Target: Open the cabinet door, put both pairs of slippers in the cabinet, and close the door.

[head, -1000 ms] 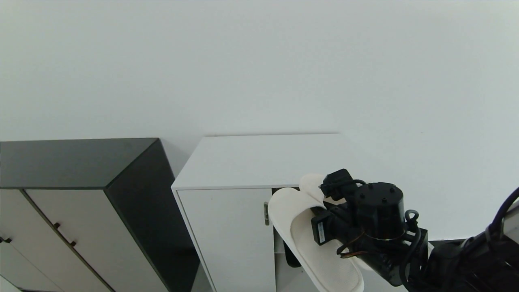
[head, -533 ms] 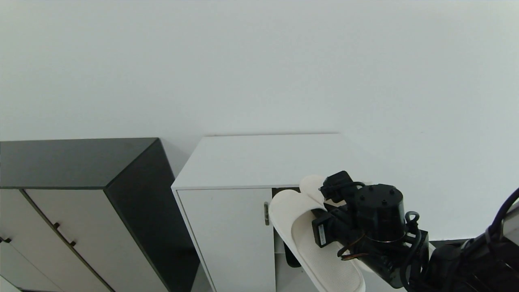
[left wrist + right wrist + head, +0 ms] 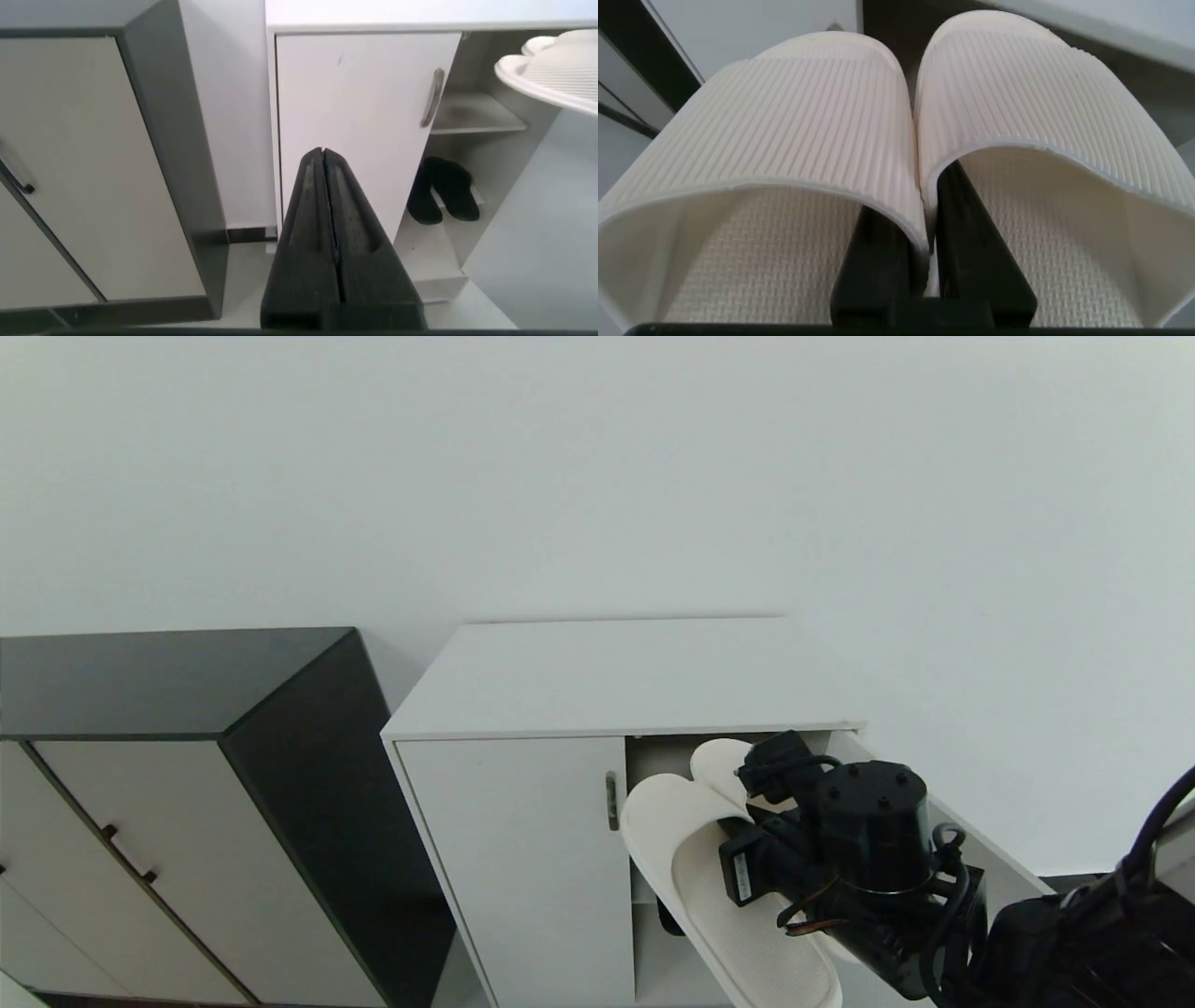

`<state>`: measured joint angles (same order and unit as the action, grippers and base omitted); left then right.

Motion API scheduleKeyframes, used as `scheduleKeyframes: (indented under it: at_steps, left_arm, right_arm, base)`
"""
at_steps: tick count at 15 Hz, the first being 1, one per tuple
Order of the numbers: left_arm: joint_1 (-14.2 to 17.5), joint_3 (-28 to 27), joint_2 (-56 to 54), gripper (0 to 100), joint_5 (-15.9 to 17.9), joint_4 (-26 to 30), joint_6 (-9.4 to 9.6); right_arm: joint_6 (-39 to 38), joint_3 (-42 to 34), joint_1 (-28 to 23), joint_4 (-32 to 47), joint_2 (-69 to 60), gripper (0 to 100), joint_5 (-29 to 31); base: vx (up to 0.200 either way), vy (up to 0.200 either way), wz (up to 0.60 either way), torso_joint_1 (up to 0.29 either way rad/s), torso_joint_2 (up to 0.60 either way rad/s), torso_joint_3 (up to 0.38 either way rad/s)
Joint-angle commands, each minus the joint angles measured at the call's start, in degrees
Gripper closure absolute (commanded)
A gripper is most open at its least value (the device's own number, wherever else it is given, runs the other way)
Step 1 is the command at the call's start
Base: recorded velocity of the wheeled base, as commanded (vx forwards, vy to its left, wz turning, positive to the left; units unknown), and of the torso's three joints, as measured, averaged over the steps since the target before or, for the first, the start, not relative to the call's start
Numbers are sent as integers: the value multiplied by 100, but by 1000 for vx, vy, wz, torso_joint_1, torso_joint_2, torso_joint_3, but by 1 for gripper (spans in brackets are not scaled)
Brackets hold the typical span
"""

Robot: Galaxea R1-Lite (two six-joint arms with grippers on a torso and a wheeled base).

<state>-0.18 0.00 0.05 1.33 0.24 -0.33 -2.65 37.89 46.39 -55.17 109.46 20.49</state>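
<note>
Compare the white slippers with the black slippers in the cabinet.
Colour: the white slippers are cream, the black slippers dark.
Place: the white slippers hang before the open cabinet; the black slippers lie inside on its floor, below the shelf.
Hold: the right end effector clamps the white slippers; nothing touches the black slippers.
Both pairs sit side by side.

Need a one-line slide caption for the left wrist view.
Shut left gripper faces the white cabinet: black slippers inside, white slippers before its opening.

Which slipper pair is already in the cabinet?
The black pair, low in the cabinet under the shelf; the white pair is held by the right gripper.
</note>
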Motion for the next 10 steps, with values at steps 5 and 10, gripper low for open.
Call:
scheduleKeyframes:
  at_steps: [5,10]
  left_arm:
    - [1,0,4,100,-1,2,-2]
    - [1,0,4,100,-1,2,-2]
  right_arm:
    - [-8,8,2,-11,137,100,7]
    - [-8,-1,2,-11,137,100,7]
  base:
    - [0,0,0,-231,550,320]
    - [0,0,0,-201,518,318]
